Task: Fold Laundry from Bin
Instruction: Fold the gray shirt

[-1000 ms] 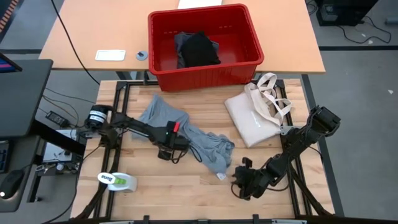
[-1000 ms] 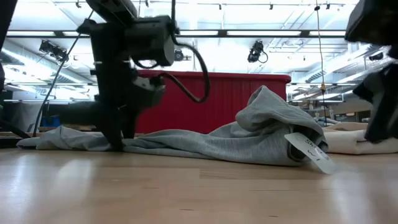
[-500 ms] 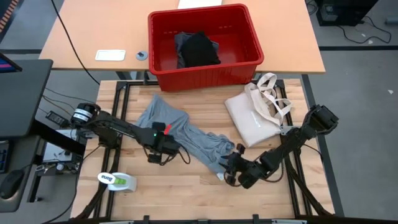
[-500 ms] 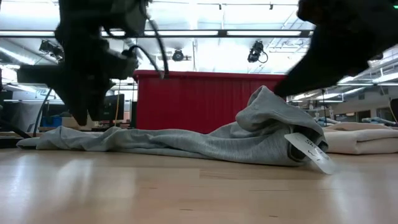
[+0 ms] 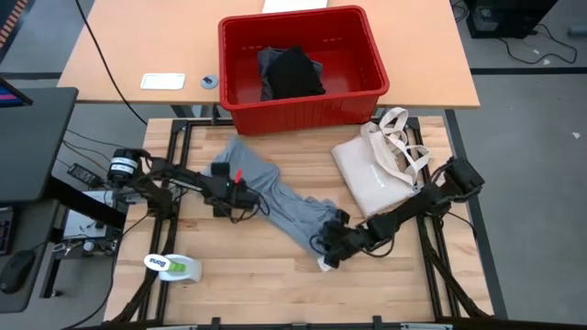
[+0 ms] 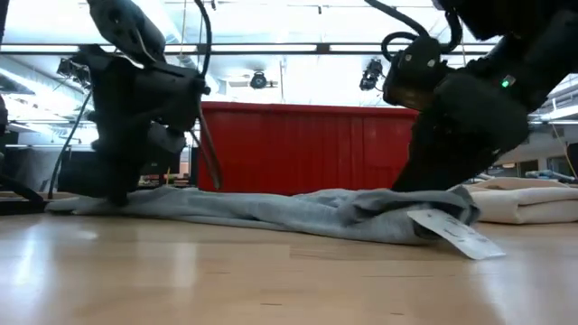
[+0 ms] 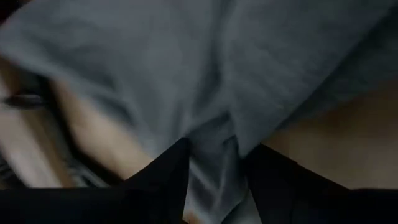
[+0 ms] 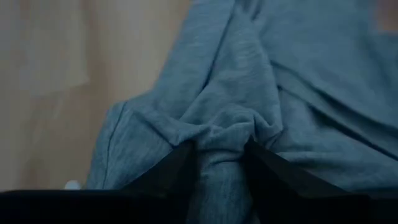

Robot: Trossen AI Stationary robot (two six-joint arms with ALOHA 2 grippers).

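- Reading the labels first: you can make out "Bona" on the white-and-green bottle (image 5: 173,267) at the near left of the table; the white tag (image 6: 454,233) on the grey T-shirt (image 5: 275,197) carries print too small for you to read.
- Your left gripper (image 5: 223,191) is down on the shirt's left end, and its wrist view shows a ridge of grey cloth between its two part-open fingers (image 7: 158,177).
- Your right gripper (image 5: 332,240) is down on the shirt's right end beside the tag, part open the same way over a gathered fold between its fingers (image 8: 180,165).
- You have the shirt lying low across the wooden table (image 5: 248,275).
- Your red bin (image 5: 301,69) sits behind, with dark laundry (image 5: 293,73) inside, and the cream tote bag (image 5: 376,170) lies to the right.
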